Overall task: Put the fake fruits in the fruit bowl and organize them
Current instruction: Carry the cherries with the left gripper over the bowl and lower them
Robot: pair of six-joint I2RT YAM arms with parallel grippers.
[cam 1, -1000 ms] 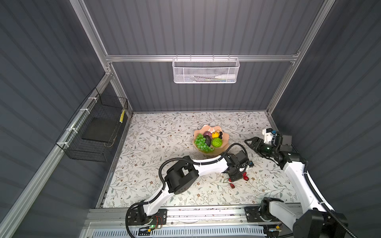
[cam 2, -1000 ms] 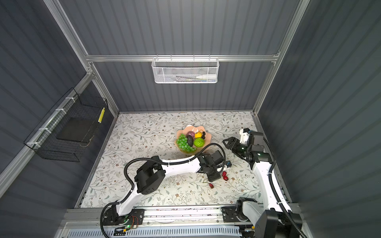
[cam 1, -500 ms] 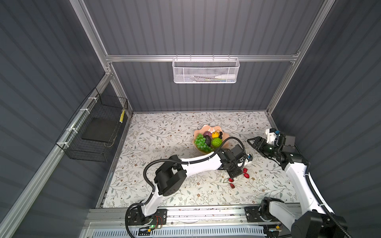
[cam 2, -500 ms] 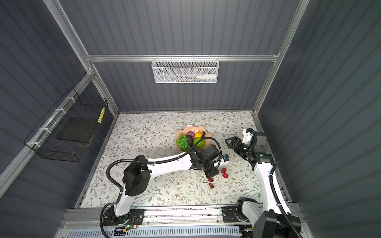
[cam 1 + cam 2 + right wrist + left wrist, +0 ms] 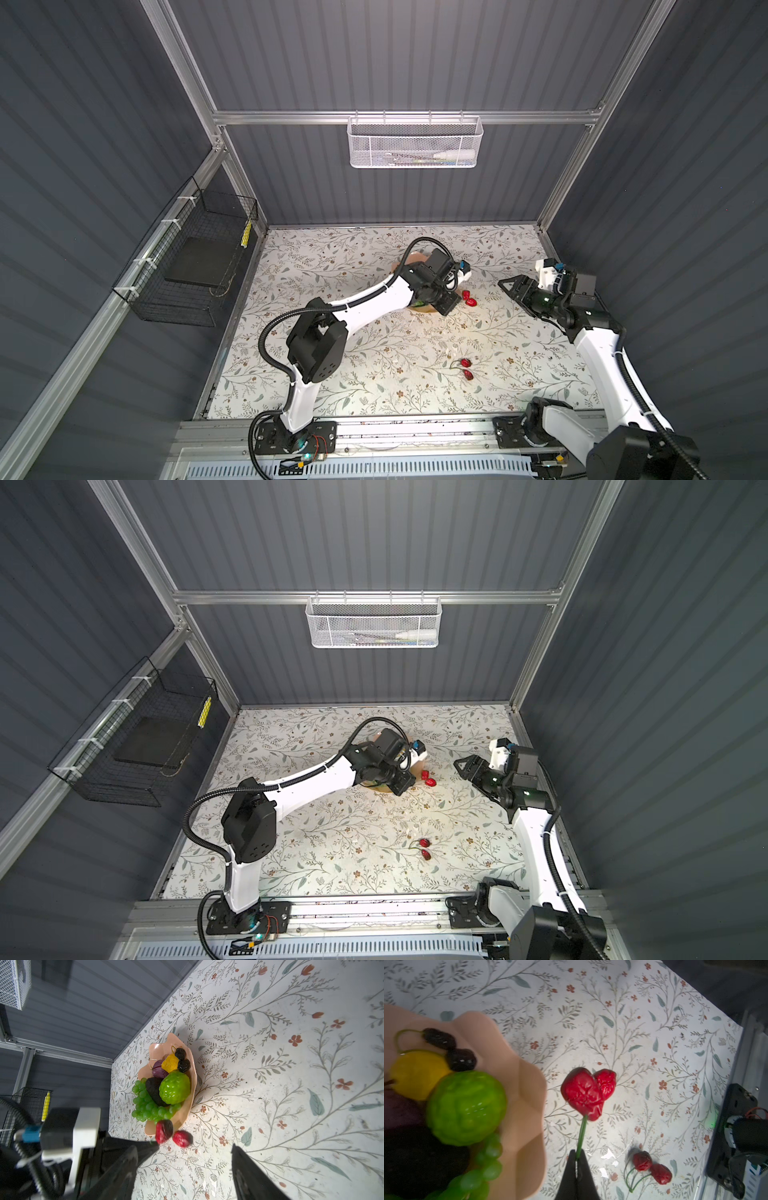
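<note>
My left gripper is shut on the green stem of a red cherry pair, which hangs just outside the rim of the peach fruit bowl. In both top views my left arm covers most of the bowl, and the held cherries show at its right side. The bowl holds a lime-green ball, grapes, an avocado, a purple fruit, a yellow fruit and dark cherries. Another red cherry pair lies on the table. My right gripper stands open and empty, right of the bowl.
A white mesh basket hangs on the back wall and a black wire basket on the left wall. Grey walls close in the floral table on three sides. A metal rail with both arm bases runs along the front.
My left gripper has carried the red cherry pair up from the table near the front toward the bowl's right rim. The right arm has shifted only slightly.
</note>
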